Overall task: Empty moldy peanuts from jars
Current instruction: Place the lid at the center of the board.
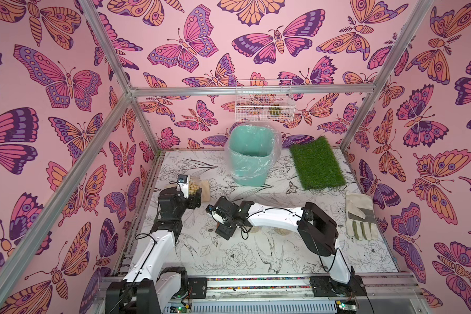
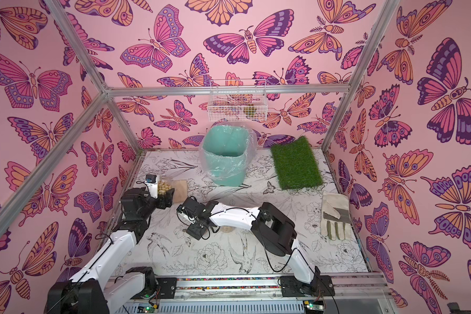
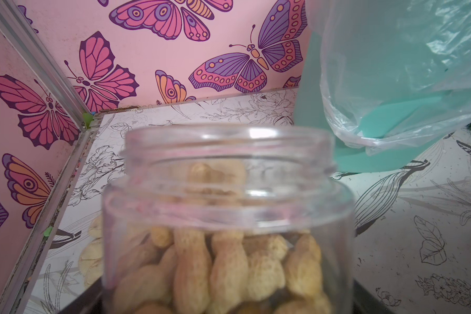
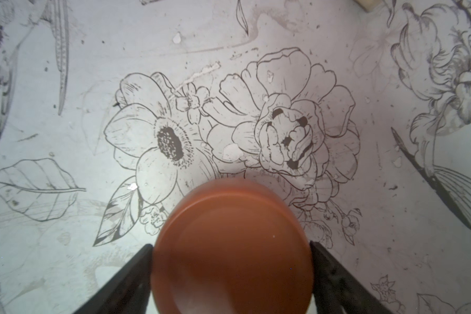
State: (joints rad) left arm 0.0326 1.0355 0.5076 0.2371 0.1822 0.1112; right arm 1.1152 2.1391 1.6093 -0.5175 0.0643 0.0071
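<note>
My left gripper (image 1: 195, 198) is shut on a clear jar (image 3: 229, 217) near the table's left rear. The jar's mouth is open, with no lid on it. Moldy peanuts (image 3: 229, 266), pale beige and in their shells, fill the jar below its neck; both top views show them through the wall (image 1: 193, 188) (image 2: 165, 187). My right gripper (image 4: 231, 246) hangs over the middle of the table, pointing down, shut on a round brown lid (image 4: 229, 274) by its two sides. Under the lid there is only the printed tabletop.
A mint-green bin (image 1: 245, 176) with a clear liner stands at the back centre, close beyond the held jar (image 3: 324, 130). A tan block (image 1: 206, 190) lies beside the jar. A grass mat (image 1: 317, 164) and a work glove (image 1: 360, 217) are on the right, and a wall basket (image 1: 264, 103) is above the bin.
</note>
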